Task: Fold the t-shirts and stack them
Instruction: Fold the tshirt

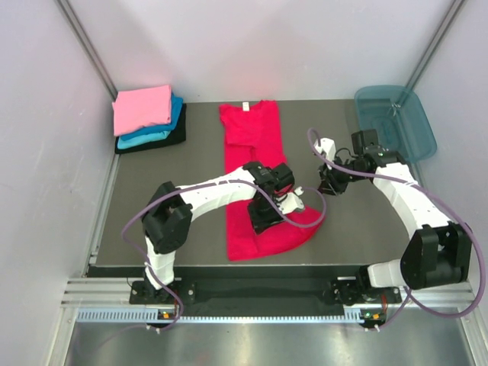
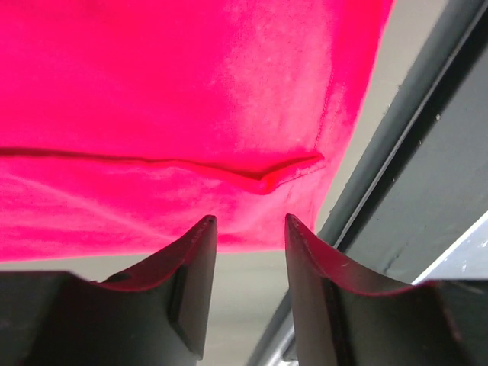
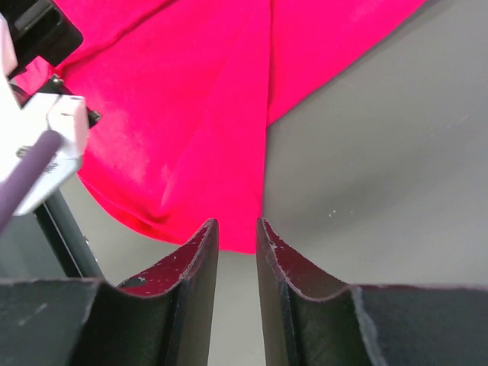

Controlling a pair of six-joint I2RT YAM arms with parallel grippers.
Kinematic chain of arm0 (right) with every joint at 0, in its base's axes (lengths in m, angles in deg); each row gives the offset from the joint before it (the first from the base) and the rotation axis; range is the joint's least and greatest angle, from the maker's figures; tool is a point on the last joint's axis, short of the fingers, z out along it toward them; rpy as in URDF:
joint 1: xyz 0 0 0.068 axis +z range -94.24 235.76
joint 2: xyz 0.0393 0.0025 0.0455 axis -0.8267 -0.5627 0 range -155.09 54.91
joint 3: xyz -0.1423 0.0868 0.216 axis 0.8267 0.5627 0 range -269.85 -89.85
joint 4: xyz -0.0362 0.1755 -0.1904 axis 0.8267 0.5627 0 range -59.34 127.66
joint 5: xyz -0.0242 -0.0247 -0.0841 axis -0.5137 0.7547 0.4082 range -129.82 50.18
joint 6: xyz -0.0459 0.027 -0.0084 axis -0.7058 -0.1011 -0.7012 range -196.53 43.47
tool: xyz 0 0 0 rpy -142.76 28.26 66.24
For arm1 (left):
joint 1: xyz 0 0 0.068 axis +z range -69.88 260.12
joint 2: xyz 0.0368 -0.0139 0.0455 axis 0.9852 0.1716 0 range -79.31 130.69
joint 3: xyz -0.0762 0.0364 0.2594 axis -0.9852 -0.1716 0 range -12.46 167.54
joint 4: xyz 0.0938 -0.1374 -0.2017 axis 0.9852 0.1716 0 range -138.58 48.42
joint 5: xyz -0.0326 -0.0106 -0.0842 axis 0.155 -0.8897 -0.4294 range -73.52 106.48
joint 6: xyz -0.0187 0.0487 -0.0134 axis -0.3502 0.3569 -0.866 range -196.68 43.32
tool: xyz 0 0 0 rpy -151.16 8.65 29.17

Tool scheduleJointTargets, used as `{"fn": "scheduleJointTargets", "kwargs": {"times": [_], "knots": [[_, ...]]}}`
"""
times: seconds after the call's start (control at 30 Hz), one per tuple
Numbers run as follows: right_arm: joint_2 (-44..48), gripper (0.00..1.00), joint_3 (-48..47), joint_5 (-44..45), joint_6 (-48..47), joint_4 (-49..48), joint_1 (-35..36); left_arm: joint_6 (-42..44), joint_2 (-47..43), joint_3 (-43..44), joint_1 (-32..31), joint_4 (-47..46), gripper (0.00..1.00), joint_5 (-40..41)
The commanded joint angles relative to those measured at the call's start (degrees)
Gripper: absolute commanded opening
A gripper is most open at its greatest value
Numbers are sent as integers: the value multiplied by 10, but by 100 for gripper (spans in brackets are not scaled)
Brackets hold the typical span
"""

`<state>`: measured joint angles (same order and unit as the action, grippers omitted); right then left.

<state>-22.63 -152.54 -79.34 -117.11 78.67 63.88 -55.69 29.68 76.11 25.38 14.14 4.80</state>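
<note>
Nearest the top camera, one crimson-red fabric t-shirt (image 1: 255, 183) lies lengthwise mid-table, collar at the far end, hem partly folded. Left gripper (image 1: 285, 204) sits over its near right portion, fingers spread, nothing between them. Right gripper (image 1: 331, 185) hovers just right of the red shirt, fingers narrowly parted, holding nothing. Far left of the red shirt: one stack of four folded t-shirts, light pink (image 1: 142, 109) over darker blue over turquoise blue (image 1: 152, 136) over black (image 1: 169, 139). Far right: one translucent teal plastic tub (image 1: 394, 119).

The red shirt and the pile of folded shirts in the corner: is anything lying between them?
Nothing. The top view shows only bare table between the red shirt and the pile of folded shirts.
</note>
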Motion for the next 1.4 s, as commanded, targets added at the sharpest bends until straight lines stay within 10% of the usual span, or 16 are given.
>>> {"fn": "scheduleJointTargets", "kwargs": {"times": [0.0,0.83,1.37], "knots": [[1,27,-2,-7,-21,-7,-1,-53,-1,23,-14,12,47,24],[78,27,-45,-92,24,10,-126,-106,48,-91,-91,-64,49,73],[109,27,-19,-85,5,24,-128,-89,52,-60,-109,-56,24,69]]}}
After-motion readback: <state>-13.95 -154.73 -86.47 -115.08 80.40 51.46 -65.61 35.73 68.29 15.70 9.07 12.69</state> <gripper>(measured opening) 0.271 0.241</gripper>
